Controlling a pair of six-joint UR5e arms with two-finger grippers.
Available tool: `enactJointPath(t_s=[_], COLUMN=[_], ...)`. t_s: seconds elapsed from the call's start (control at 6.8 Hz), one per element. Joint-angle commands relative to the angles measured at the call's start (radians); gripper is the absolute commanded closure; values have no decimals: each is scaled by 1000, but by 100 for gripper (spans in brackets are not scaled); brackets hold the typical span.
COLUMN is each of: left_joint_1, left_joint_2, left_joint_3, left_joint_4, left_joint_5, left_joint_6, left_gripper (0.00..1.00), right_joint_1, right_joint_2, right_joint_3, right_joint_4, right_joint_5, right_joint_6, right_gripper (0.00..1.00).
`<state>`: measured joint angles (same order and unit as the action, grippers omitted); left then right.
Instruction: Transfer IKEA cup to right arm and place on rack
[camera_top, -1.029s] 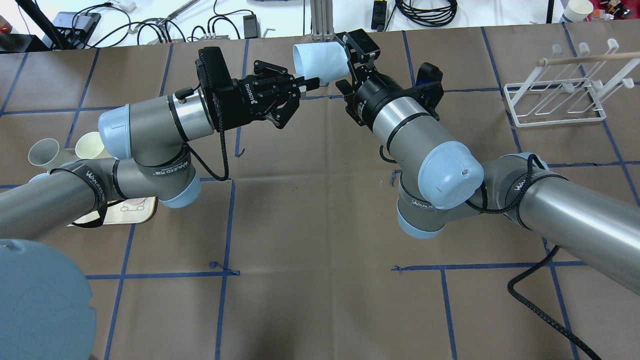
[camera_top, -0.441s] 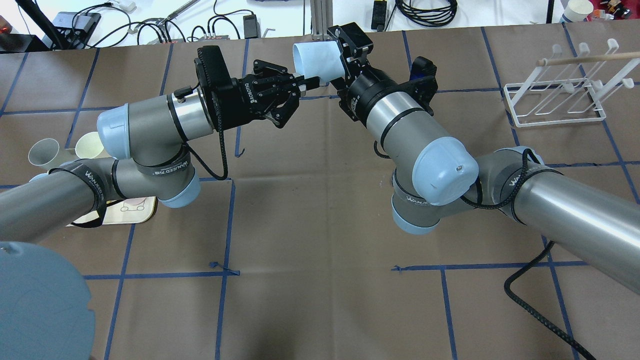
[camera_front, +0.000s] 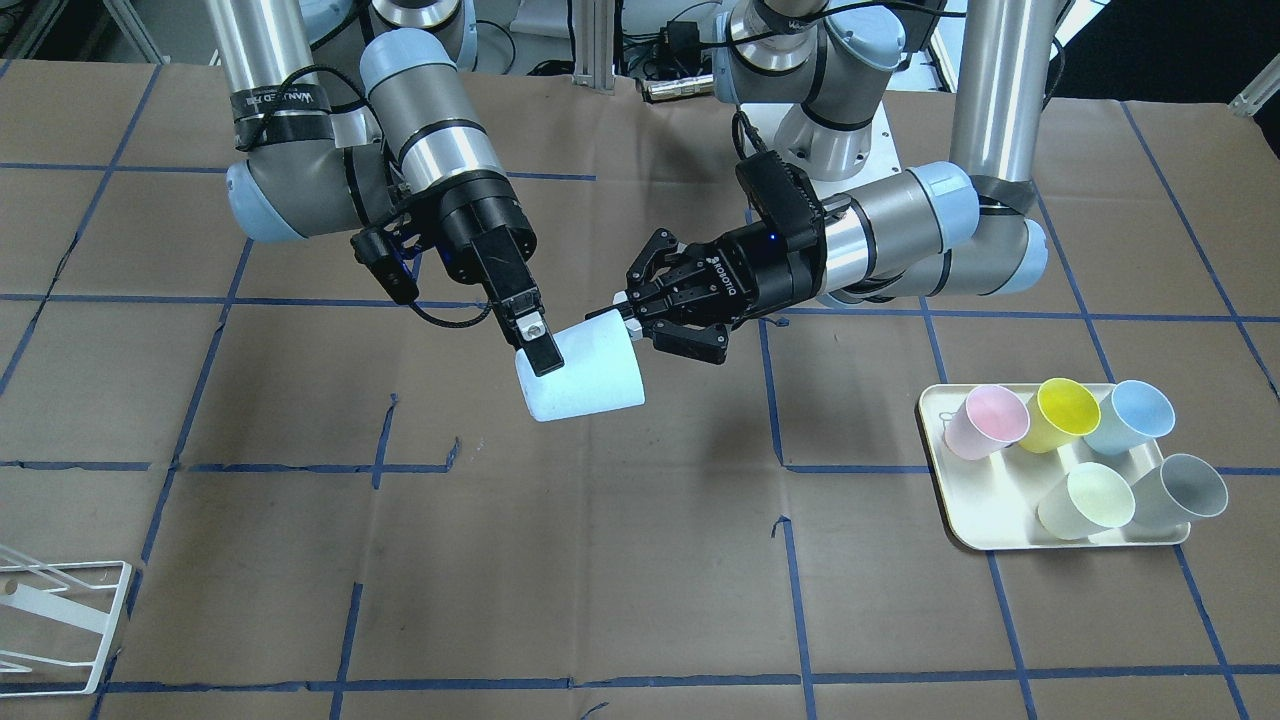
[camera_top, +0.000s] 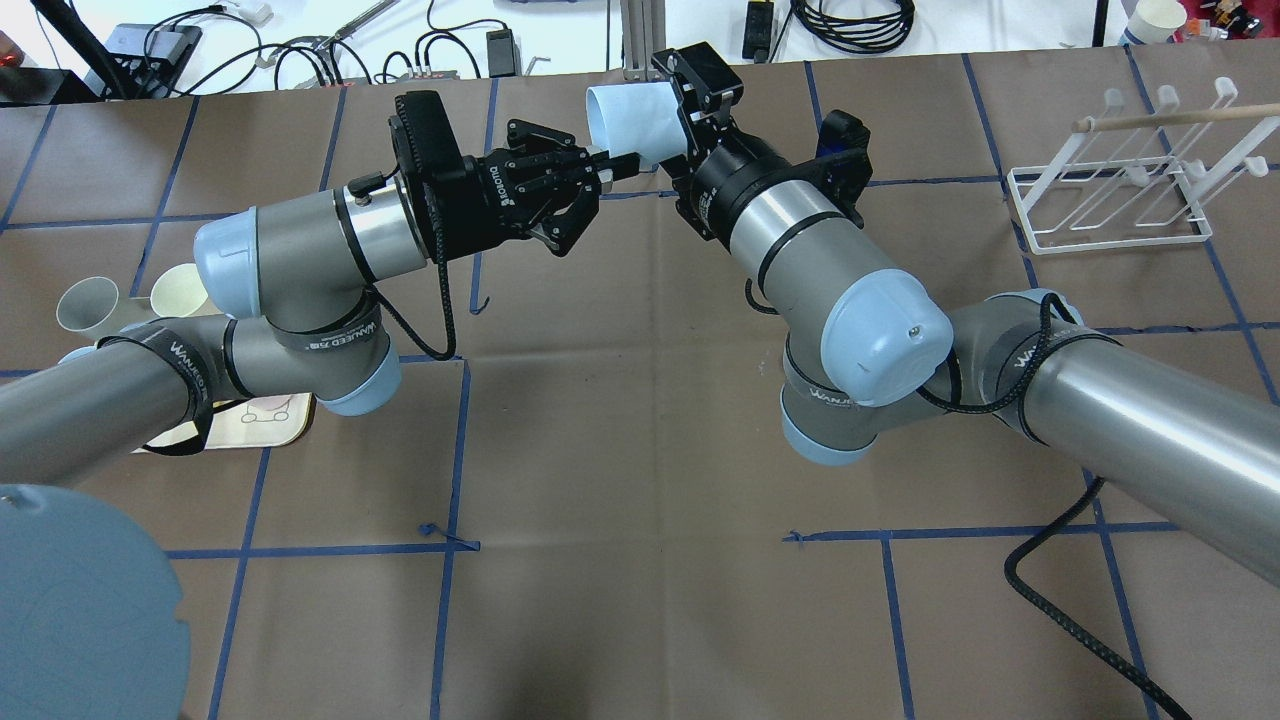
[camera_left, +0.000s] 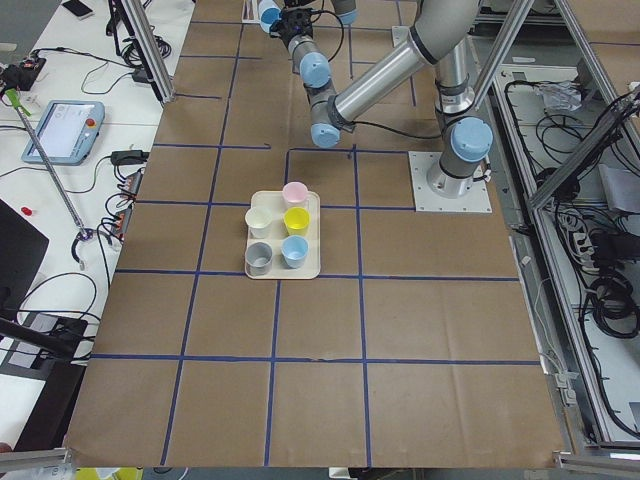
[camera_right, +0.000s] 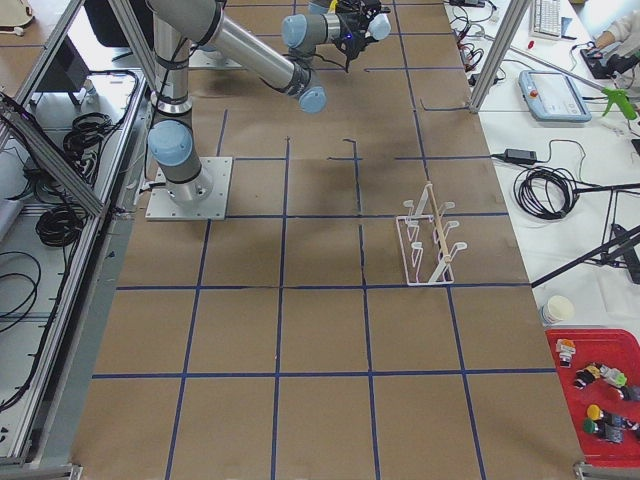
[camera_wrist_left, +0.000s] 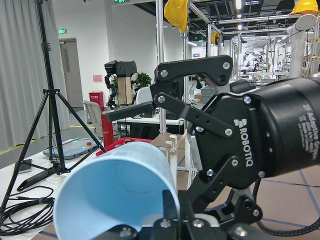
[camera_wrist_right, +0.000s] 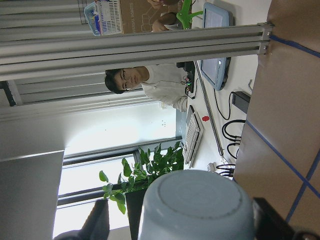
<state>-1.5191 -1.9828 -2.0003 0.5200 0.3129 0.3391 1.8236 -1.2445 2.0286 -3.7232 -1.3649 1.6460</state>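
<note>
A pale blue cup (camera_top: 630, 120) hangs on its side in mid-air over the far middle of the table. My left gripper (camera_top: 625, 165) is shut on the cup's rim (camera_front: 622, 312). My right gripper (camera_top: 672, 100) is open, with its fingers on either side of the cup's body. One finger (camera_front: 540, 350) lies along the cup (camera_front: 585, 380). The right wrist view shows the cup's base (camera_wrist_right: 195, 210) between the fingers, with a gap on one side. The left wrist view shows the cup's mouth (camera_wrist_left: 115, 190). The white wire rack (camera_top: 1100, 235) stands far right.
A cream tray (camera_front: 960, 500) with several coloured cups sits on my left side, partly under my left arm in the overhead view (camera_top: 270, 420). A wooden rod (camera_top: 1170, 118) lies across the rack. Cables lie beyond the table's far edge. A person shows in the right wrist view.
My right arm has moved left and brought its open fingers further along the cup. My left arm and the cup have stayed in place.
</note>
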Motion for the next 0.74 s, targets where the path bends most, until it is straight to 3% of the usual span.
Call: enactJointPath(t_s=[0.0, 0.59], left_joint_1=[1, 1], left_joint_2=[-1, 4], left_joint_3=[0, 2], left_joint_4=[0, 0], left_joint_5=[0, 0], left_joint_6=[0, -9], left_gripper=[100, 100], right_joint_1=[0, 6], right_joint_2=[17, 17], right_joint_3=[-11, -11], right_joint_4=[0, 8], right_joint_5=[1, 0], right_joint_6=[0, 0], right_gripper=[2, 18])
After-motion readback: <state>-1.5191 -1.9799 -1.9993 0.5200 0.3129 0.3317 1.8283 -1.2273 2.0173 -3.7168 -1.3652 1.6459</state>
